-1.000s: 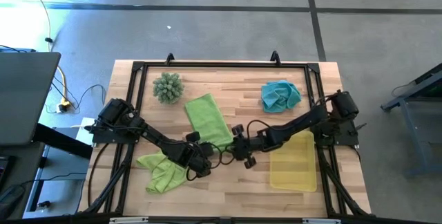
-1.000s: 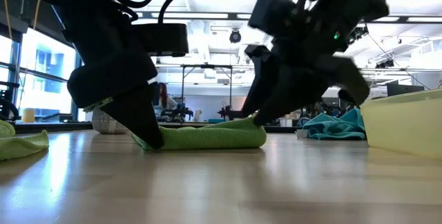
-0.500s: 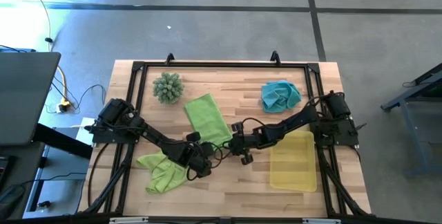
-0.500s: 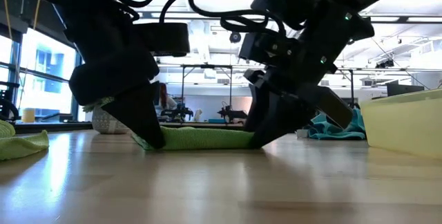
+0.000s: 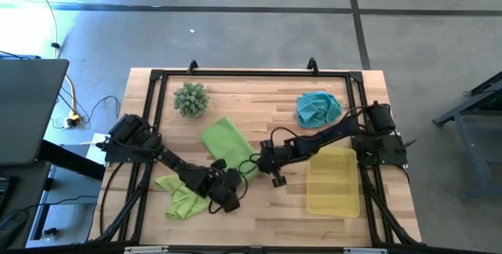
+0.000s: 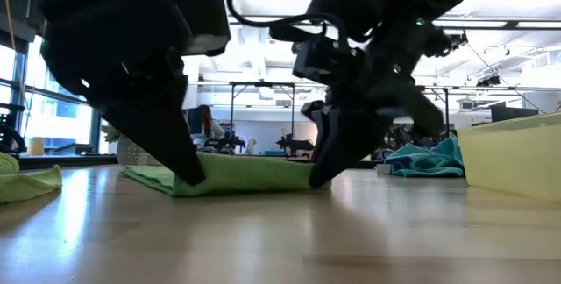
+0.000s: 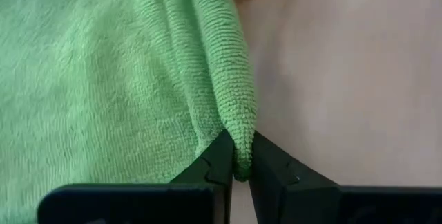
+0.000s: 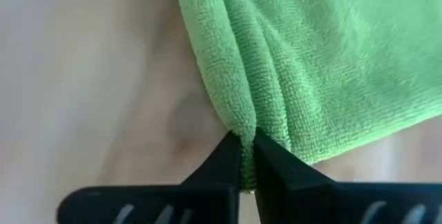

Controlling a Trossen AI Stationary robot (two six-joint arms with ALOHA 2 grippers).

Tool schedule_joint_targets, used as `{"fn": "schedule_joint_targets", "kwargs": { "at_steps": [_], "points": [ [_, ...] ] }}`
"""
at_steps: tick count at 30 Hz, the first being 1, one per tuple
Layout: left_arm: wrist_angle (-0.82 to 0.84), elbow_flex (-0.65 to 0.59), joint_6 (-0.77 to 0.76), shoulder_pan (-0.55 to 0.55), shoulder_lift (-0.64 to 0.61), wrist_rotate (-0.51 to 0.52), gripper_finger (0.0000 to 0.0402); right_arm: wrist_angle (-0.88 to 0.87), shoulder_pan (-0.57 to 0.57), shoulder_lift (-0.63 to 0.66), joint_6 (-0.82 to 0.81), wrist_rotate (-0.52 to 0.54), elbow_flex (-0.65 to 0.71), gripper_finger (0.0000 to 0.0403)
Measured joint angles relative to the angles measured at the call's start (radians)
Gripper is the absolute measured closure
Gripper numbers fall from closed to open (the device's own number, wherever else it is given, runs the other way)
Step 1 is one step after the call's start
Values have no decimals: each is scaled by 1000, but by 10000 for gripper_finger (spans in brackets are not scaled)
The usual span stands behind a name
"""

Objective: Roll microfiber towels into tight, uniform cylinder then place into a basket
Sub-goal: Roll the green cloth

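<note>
- A lime green towel (image 5: 221,140) is shown lying flat near the middle of the wooden surface (image 5: 259,105), with a fold raised along its near edge.
- The left gripper (image 7: 238,172) is seen lowered at the near left corner of this towel; its fingers (image 7: 219,156) are pinched together on a fold of the cloth.
- The right gripper (image 8: 246,158) is seen lowered at the near right corner of the same towel; its fingers (image 8: 228,156) are likewise clamped on a pleated fold of the cloth.
- In the low view, the towel (image 6: 245,172) is seen stretched between the two dark arms, its underside resting on the surface.
- A second lime green towel (image 5: 179,194) is shown crumpled near the front left of the surface, just beside the left arm.
- The teal towel (image 5: 318,107) is shown bunched at the far right of the surface, well apart from both grippers.
- The basket (image 5: 332,182), a translucent yellow tray, is placed at the near right of the surface, beside the right arm; nothing is seen inside it.
- A spiky green potted plant is shown at the far left of the surface.
</note>
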State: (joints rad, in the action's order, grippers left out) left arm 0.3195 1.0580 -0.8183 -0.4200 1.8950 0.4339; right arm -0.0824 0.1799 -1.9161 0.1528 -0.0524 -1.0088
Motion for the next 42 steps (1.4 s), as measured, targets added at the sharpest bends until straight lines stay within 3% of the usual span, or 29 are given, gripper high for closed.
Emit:
{"fn": "schedule_joint_targets", "kwargs": {
  "at_steps": [6, 11, 15, 19, 31, 37, 42],
  "points": [
    [-3, 0, -128, -41, 0, 41, 378, -78, -58, -7, -96, -276, -57, 399],
    [-3, 1, -286, -60, -1, 21, 378, -87, -93, -7, -187, -368, -87, 401],
    [-2, 1, -423, -59, -1, -3, 378, -63, -115, -7, -229, -363, -88, 402],
    [-1, 1, -540, -59, -2, -30, 378, -40, -120, -6, -258, -283, -90, 402],
    [67, 4, -635, -61, -2, -56, 378, 45, -120, -83, -232, -257, -95, 395],
    [76, 6, -630, -60, 8, -68, 378, 22, -111, -63, -49, -240, -92, 336],
    [77, 5, -617, -52, 17, -81, 378, -121, -103, 11, 86, -231, -121, 273]
  ]
}}
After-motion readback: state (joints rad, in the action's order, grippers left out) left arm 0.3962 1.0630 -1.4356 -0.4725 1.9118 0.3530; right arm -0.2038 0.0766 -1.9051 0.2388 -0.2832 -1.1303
